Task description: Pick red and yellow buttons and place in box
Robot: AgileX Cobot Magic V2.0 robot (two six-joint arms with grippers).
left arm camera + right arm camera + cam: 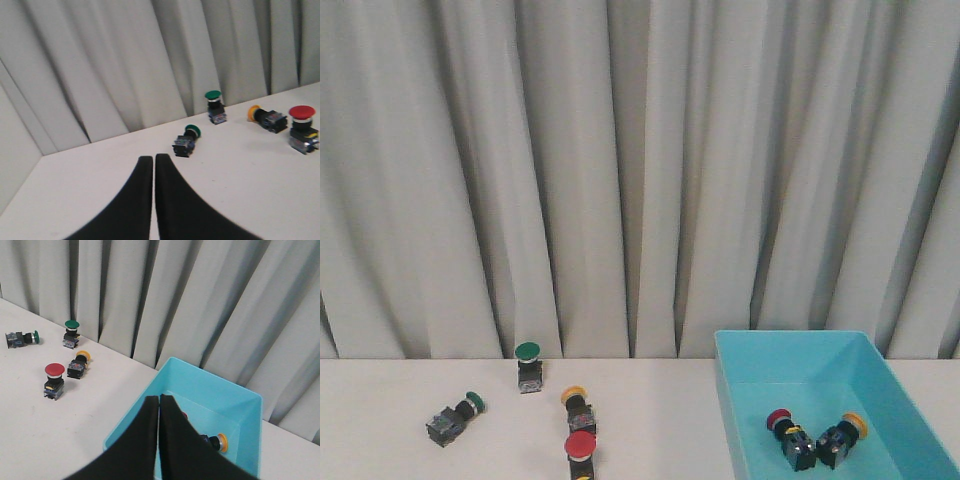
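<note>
Front view: two buttons sit in the box (750,350), red button (581,447) and yellow button (576,401) on the surface (380,400).
Both grippers, left (153,162) and right (159,402), closed, empty; you risk grabbing a green button (528,362) nearby.

You're looking at a smooth, matt white table (660,420) backed by a soft grey cloth curtain (640,170) in deep folds. The box (740,400) reads as smooth turquoise plastic with a slight sheen. The button caps, such as the red one (581,445), look like glossy plastic (bodies dark, duller). Gripper fingers (172,200) are matt black.
</note>
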